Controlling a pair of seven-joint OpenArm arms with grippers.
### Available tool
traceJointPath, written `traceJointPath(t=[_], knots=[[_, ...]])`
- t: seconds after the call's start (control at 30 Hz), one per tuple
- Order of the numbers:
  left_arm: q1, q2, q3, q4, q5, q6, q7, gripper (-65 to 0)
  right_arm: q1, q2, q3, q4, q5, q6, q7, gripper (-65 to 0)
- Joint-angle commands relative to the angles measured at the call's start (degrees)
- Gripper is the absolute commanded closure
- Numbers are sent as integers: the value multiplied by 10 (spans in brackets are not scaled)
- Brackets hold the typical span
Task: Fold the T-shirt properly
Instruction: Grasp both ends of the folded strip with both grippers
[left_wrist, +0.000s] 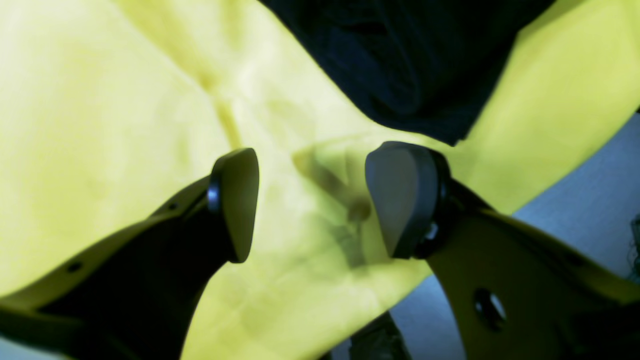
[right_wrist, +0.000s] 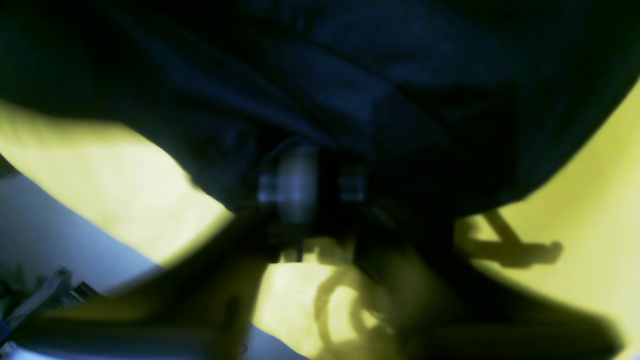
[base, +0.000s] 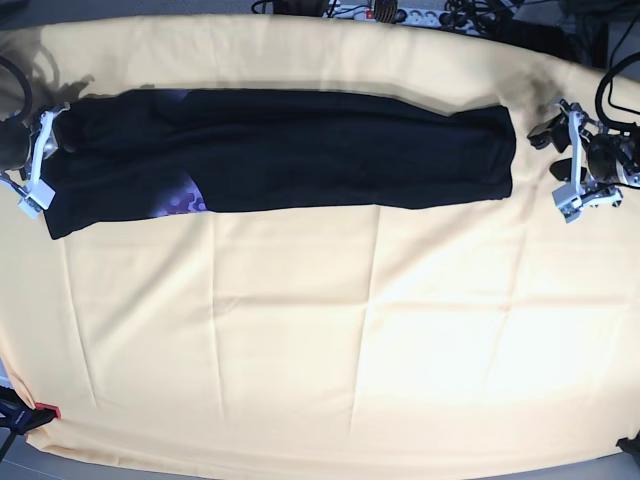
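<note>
The black T-shirt (base: 300, 150) lies folded into a long narrow strip across the far part of the table, with a patch of purple print (base: 185, 195) showing near its left end. My right gripper (base: 38, 163) is at that left end, its two white fingers nearly closed at the shirt's edge. The right wrist view is blurred, with black T-shirt cloth (right_wrist: 350, 75) draped over the fingers. My left gripper (base: 568, 160) stands open just off the shirt's right end, not touching it. In the left wrist view its fingers (left_wrist: 240, 200) are wide apart over yellow cloth, the T-shirt corner (left_wrist: 410, 65) beyond them.
A pale yellow cloth (base: 320, 340) covers the table, creased in a grid. Cables and a power strip (base: 400, 12) run along the far edge. A red clamp (base: 45, 410) sits at the near left corner. The bare table edge (left_wrist: 575, 210) shows past the cloth.
</note>
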Motion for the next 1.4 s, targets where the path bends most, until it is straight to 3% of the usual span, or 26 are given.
traceJointPath(t=[0.0,0.07,0.13,0.23,0.3,0.37,0.43,0.53,0.63,0.7,0.83,1.07,1.23,1.37], knots=[[-7,-17,-6,6,0,-1,-9,-392,7,23,7,9,37,1,6,-291],[-7,-18,-6,6,0,-1,-10,-392,8,41,8,13,98,1,6,-364],[-7,-19,-6,6,0,-1,-10,-392,8,56,15,17,146,1,6,-364],[-7,-19,-7,6,-1,0,-10,-392,8,61,46,24,150,1,6,-364],[-7,-18,-7,6,-1,21,-30,-392,8,53,71,24,150,1,6,-364],[-7,-18,-7,5,-4,51,-63,-392,7,29,87,24,150,1,6,-353],[-7,-14,-10,6,2,87,-90,-392,6,-11,89,21,150,1,6,-284],[-6,22,-43,5,57,142,-95,-392,6,-86,89,8,150,1,7,0],[-3,61,-86,2,84,196,-96,-392,6,-146,89,-17,30,1,74,0],[-3,91,-112,-8,90,205,-96,-392,6,-174,89,-35,-51,1,135,0],[-3,145,-129,-42,87,204,-97,-392,6,-203,89,-66,-162,1,213,0],[-2,216,-129,-111,75,176,-67,-392,6,-206,89,-69,-167,1,215,0],[-2,249,-129,-121,-38,118,14,-392,8,-206,89,-69,-156,1,214,0],[-2,253,-129,-120,-147,83,76,-392,10,-206,89,-69,-156,1,215,0]])
